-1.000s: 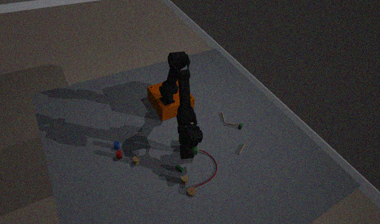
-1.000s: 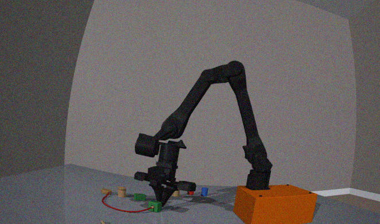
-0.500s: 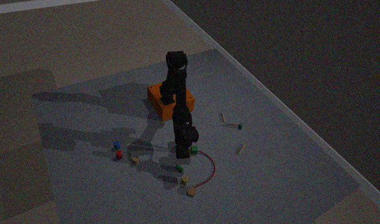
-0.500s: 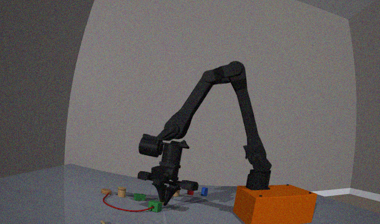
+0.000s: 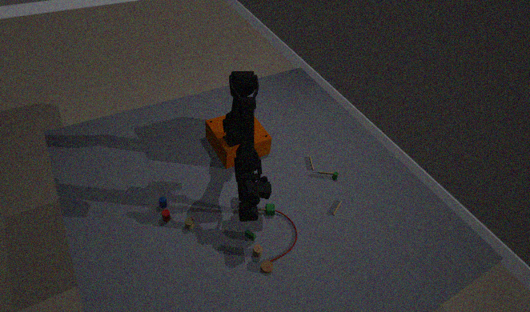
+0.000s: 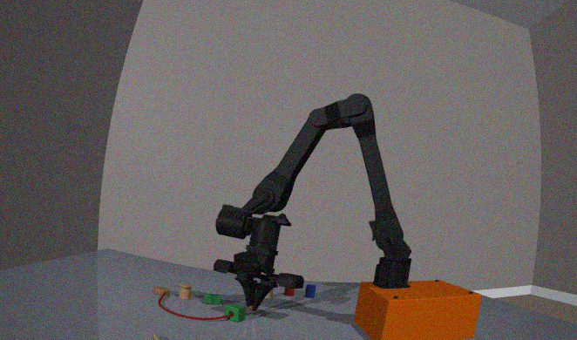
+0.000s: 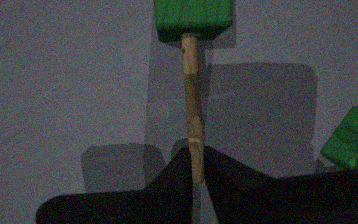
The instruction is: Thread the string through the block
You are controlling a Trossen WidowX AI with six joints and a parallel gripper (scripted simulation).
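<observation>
My gripper [image 7: 195, 154] [image 6: 254, 305] [image 5: 248, 217] is shut on the near end of the thin wooden stick [image 7: 192, 105], low over the table. The stick's far end sits in the hole of the green block [image 7: 193, 19] [image 6: 235, 312] [image 5: 270, 209], which stands on the table just ahead of the fingers. The red string [image 5: 291, 237] [image 6: 183, 314] curves from the far side of the block to the round wooden button [image 5: 266, 266] [image 6: 160, 290]. In the wrist view the string is hidden behind the block.
A second green block [image 5: 250, 234] [image 6: 212, 299] [image 7: 344, 142] lies close to the gripper. A wooden cylinder [image 5: 257, 250] [image 6: 185, 291], blue [image 5: 162, 202] and red [image 5: 166, 214] pegs and loose sticks [image 5: 336, 207] [image 5: 311, 162] lie around. The orange arm base [image 5: 224, 141] [image 6: 414, 308] stands behind.
</observation>
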